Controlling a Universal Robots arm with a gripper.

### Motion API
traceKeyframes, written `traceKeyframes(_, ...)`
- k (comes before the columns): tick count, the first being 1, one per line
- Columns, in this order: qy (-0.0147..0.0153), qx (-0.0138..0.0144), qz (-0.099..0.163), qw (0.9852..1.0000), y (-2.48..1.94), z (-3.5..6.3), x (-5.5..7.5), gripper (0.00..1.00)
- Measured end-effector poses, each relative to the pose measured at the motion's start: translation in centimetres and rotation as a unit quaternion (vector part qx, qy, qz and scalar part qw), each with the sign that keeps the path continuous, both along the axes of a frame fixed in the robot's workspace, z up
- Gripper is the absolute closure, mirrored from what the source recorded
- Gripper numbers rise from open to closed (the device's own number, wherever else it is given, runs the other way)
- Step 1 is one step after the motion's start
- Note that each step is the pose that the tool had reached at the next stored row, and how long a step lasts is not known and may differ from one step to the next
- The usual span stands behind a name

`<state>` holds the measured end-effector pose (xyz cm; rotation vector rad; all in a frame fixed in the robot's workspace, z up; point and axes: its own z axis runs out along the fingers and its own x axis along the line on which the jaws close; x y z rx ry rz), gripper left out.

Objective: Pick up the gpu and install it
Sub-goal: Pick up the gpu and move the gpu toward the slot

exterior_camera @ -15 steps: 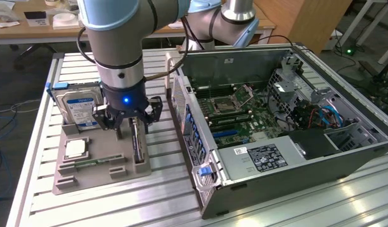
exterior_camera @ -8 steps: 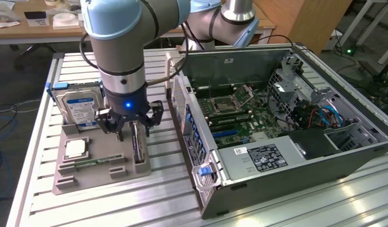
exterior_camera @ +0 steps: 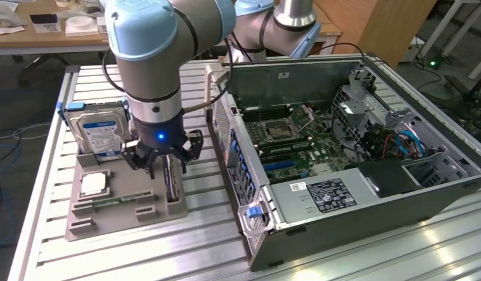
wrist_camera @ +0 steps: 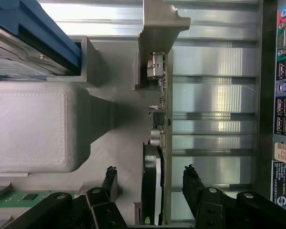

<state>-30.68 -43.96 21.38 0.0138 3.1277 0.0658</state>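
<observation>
Jaws released; I see them straddling the gpu (wrist_camera: 151, 176), standing on edge in its gray holder (wrist_camera: 119, 143).

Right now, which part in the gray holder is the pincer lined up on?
The gpu, the thin dark card standing on edge nearest the computer case; the open pincer straddles it. The hard drive and processor sit aside.
</observation>
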Motion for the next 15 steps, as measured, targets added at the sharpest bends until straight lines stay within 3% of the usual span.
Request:
traceKeyframes(3,0.0,0.0,0.0,1.0,0.04,-0.48,0.02,0.34)
traceKeyframes(11,0.0,0.0,0.0,1.0,0.04,-0.5,0.02,0.34)
traceKeyframes(14,-0.0001,0.0001,0.0,1.0,0.05,-0.52,0.05,0.41)
traceKeyframes(15,-0.0001,0.0001,0.0,1.0,0.05,-0.52,0.11,0.48)
